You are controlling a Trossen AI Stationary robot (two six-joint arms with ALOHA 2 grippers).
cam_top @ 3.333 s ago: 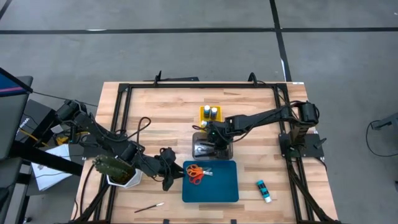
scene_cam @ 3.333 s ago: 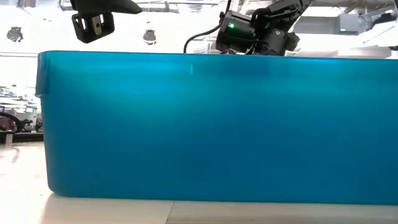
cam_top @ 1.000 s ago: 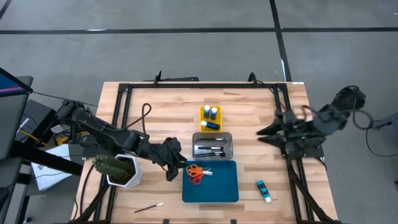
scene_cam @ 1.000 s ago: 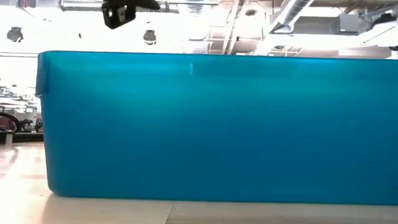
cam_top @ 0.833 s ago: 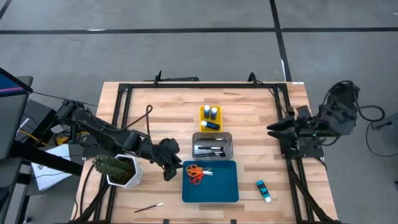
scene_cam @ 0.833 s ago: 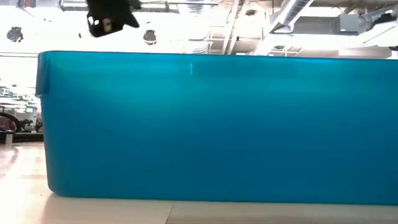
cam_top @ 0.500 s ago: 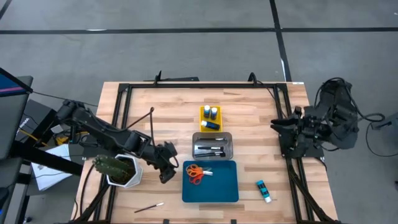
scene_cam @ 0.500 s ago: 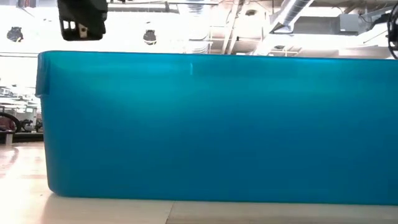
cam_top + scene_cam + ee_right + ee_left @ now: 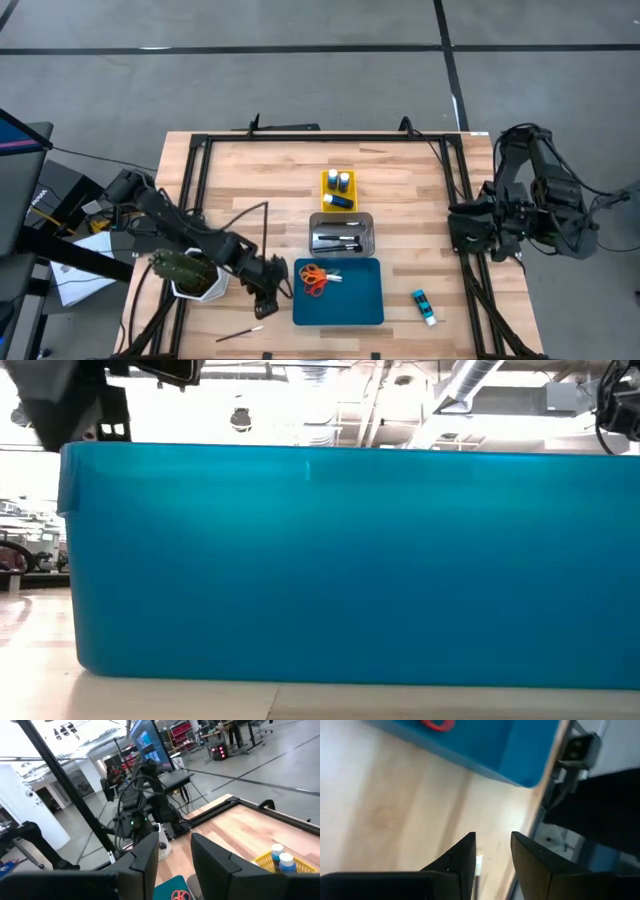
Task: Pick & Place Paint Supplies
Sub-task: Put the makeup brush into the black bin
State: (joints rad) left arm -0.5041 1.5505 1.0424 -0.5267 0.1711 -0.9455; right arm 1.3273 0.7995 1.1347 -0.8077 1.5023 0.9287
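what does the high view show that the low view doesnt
Only the high view shows the scissors in the blue tray, the bottles in the yellow tray, the clear tray, the cactus, a loose paintbrush, and a loose bottle. Only the low view shows the room's ceiling pipes. Both share the blue tray, whose wall fills the low view.

My fingers (image 9: 462, 860) are black, both pairs, and so are my arms. The table (image 9: 260, 190) is pale striped wood inside a black frame. One tray (image 9: 355, 300) is deep blue, with orange-handled scissors (image 9: 314, 279) in it. A yellow tray (image 9: 327, 178) holds blue bottles (image 9: 344, 181) with white caps. The clear tray (image 9: 341, 234) looks grey. Another blue bottle (image 9: 424, 306) lies on the wood. The cactus (image 9: 180, 266) is dark green in a white pot (image 9: 205, 292). The brush (image 9: 240, 332) is dark with a pale tip.
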